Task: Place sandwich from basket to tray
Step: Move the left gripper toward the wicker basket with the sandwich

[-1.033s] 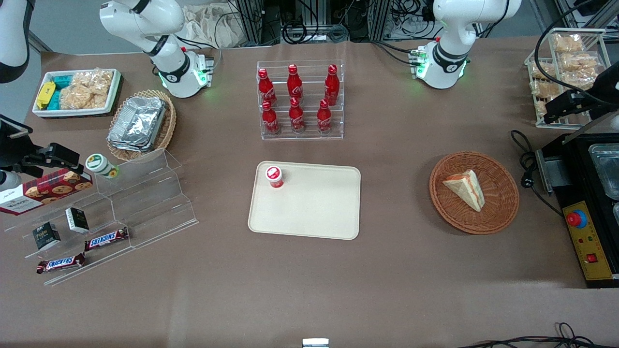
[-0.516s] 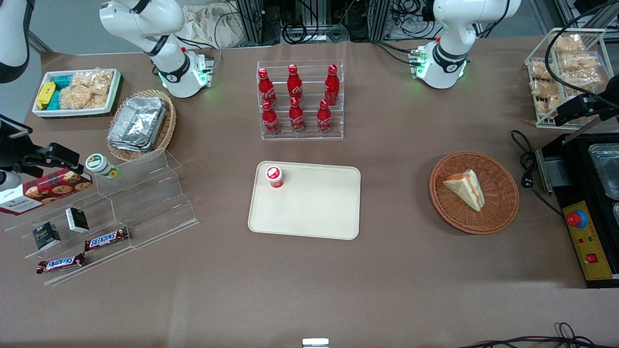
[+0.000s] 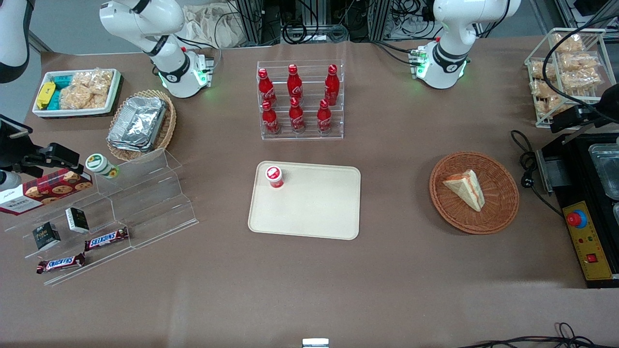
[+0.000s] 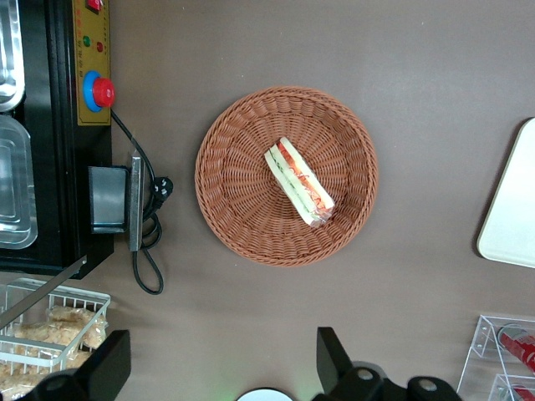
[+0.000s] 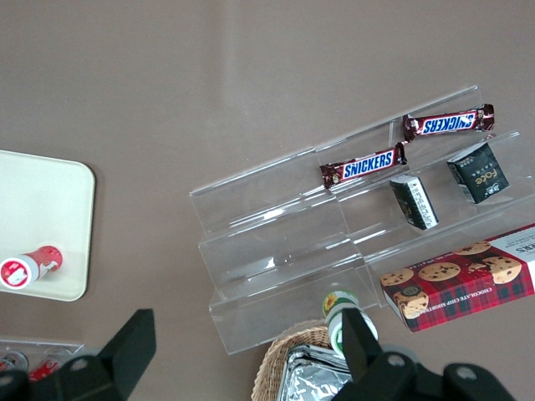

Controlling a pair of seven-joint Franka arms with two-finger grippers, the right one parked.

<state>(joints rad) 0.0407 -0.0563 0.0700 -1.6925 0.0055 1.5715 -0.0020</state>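
The sandwich, a pale wedge with red and green filling, lies alone in the round reddish-brown basket. The cream tray lies flat mid-table, toward the parked arm from the basket. My gripper hangs high over the working arm's end of the table, between the wire snack rack and the black appliance, well apart from the basket. Its fingers stand wide apart and open, with only bare table between them.
A small red-capped bottle lies on a tray corner. A clear rack of cola bottles stands farther from the camera than the tray. A black appliance with a red button, its cable and a wire rack of bagged snacks flank the basket.
My gripper has drifted a little toward the table's edge and nearer the black appliance. The sandwich, basket and tray have not moved.
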